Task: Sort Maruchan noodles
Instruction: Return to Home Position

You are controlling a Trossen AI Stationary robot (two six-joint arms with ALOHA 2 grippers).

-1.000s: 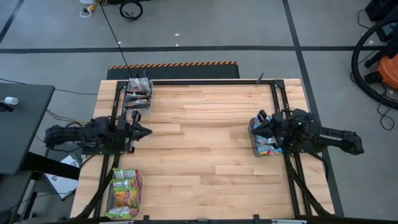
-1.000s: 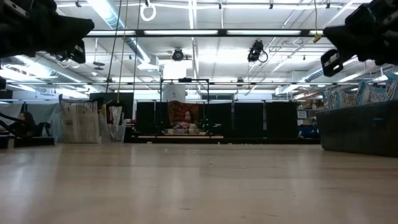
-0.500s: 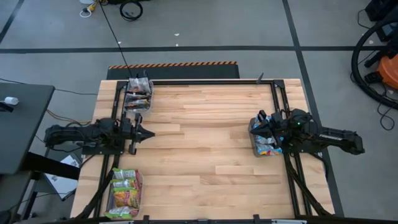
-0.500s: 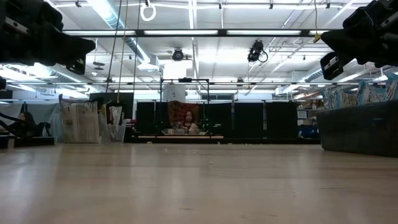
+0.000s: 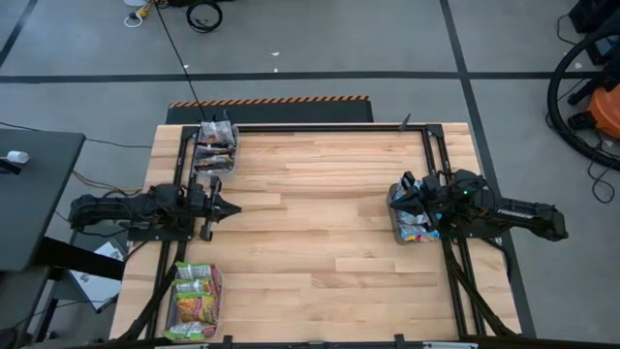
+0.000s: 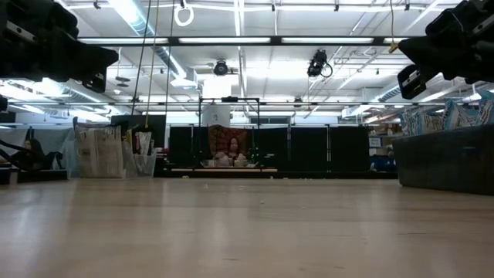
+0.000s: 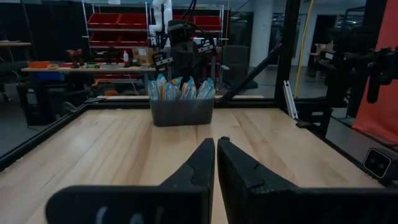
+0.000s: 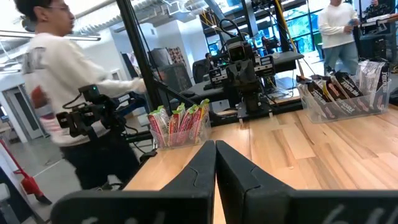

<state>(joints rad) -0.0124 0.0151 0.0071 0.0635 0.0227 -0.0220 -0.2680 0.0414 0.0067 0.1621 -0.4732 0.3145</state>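
Left gripper, right gripper: fingers together, empty. I judge noodle packets light, slick, brittle inside; pinch across short edge.

left end effector: closed, raised | right end effector: closed, raised

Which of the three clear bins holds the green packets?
The bottom-left bin in the high view; the top-left bin holds dark packets, the right-side bin blue packets.
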